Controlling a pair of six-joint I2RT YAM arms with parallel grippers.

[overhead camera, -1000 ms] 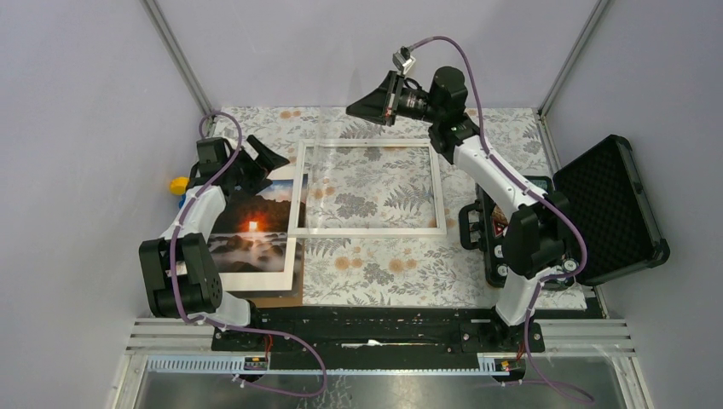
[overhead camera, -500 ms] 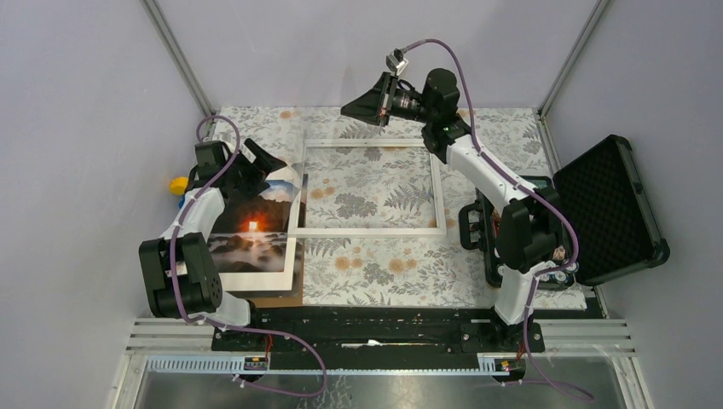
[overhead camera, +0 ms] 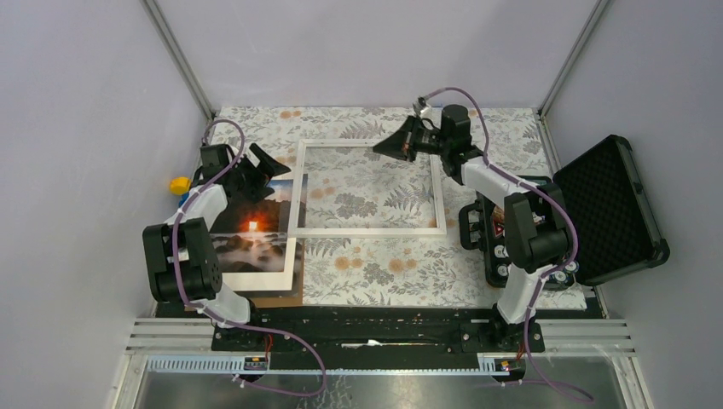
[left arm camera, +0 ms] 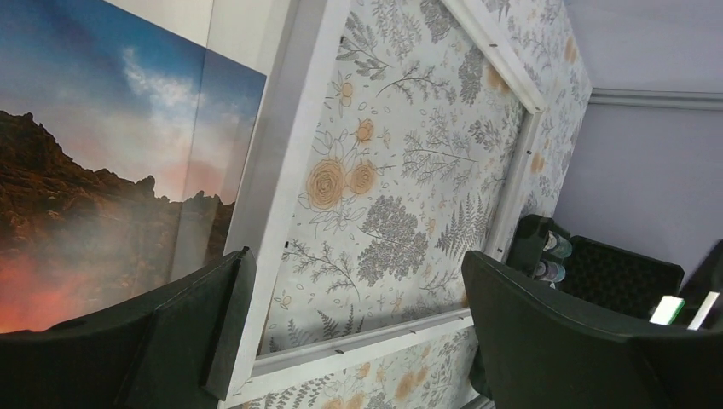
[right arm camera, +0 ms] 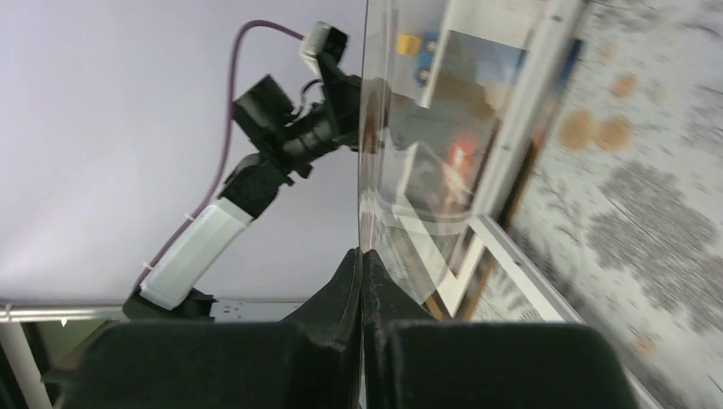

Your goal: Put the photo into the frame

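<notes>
Gripping a clear sheet above the frame, right gripper is fully closed; left gripper gapes wide, empty, over the photo.

Top external: fixed, high above and behind the arm bases, looks down on the whole table. Left wrist: low and close, faces right across the photo edge and frame toward the case. Right wrist: close, rolled sideways, faces left. All three share frame and photo.
</notes>
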